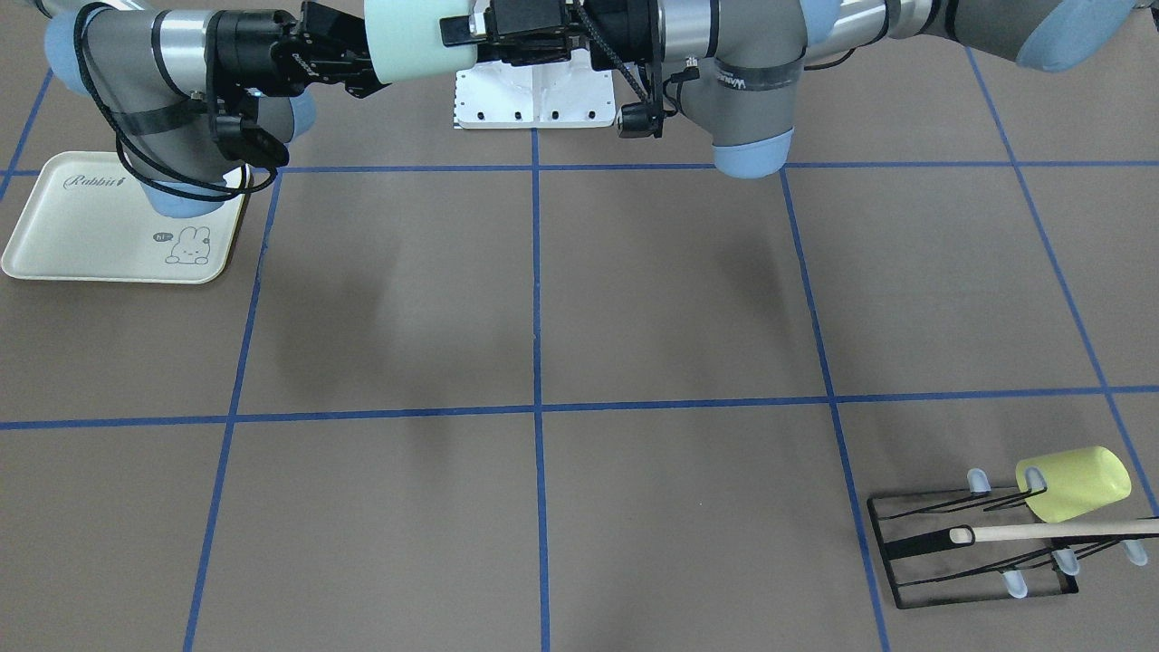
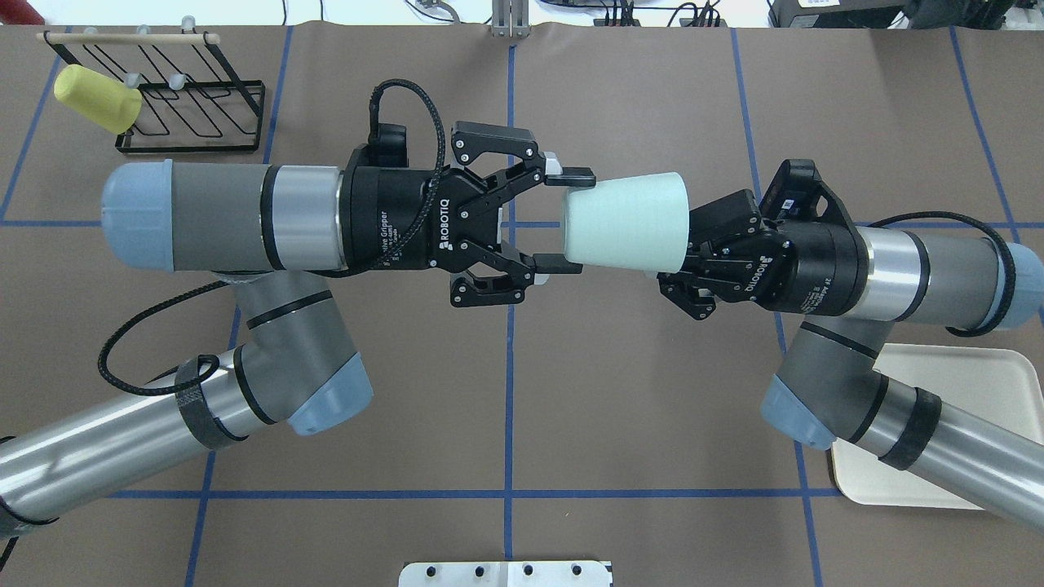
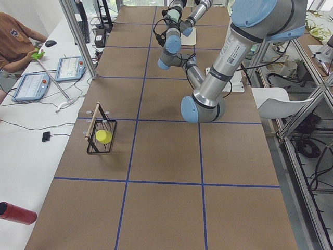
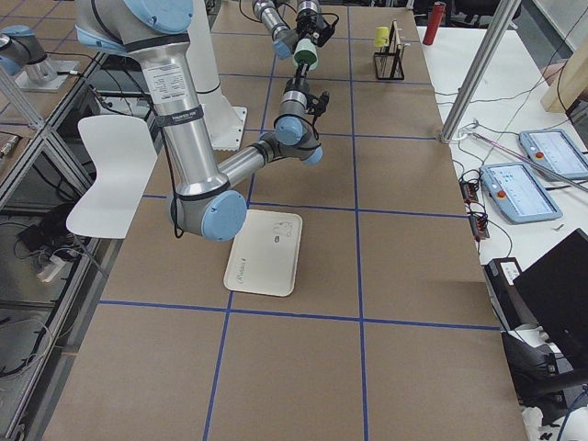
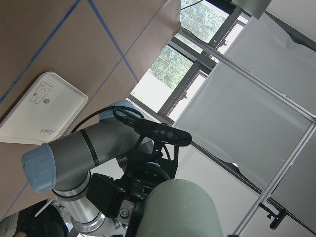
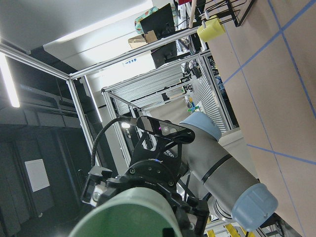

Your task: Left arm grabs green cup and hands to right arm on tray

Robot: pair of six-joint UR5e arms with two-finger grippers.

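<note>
The pale mint green cup [image 2: 628,220] hangs on its side in the air between both grippers, high over the table's middle; it also shows in the front view [image 1: 412,36]. My left gripper [image 2: 567,218] is open, its fingers astride the cup's narrow end with a small gap. My right gripper [image 2: 683,244] is shut on the cup's wide end, its fingertips hidden by the cup. The cream Rabbit tray [image 1: 54,244] lies on the table on my right side, partly under my right arm [image 2: 979,367].
A black wire rack [image 2: 196,143] with a wooden bar stands at the far left corner, and a yellow-green cup [image 2: 96,99] hangs on it. A white mount plate [image 1: 534,95] sits at the robot's base. Blue tape lines cross the brown table.
</note>
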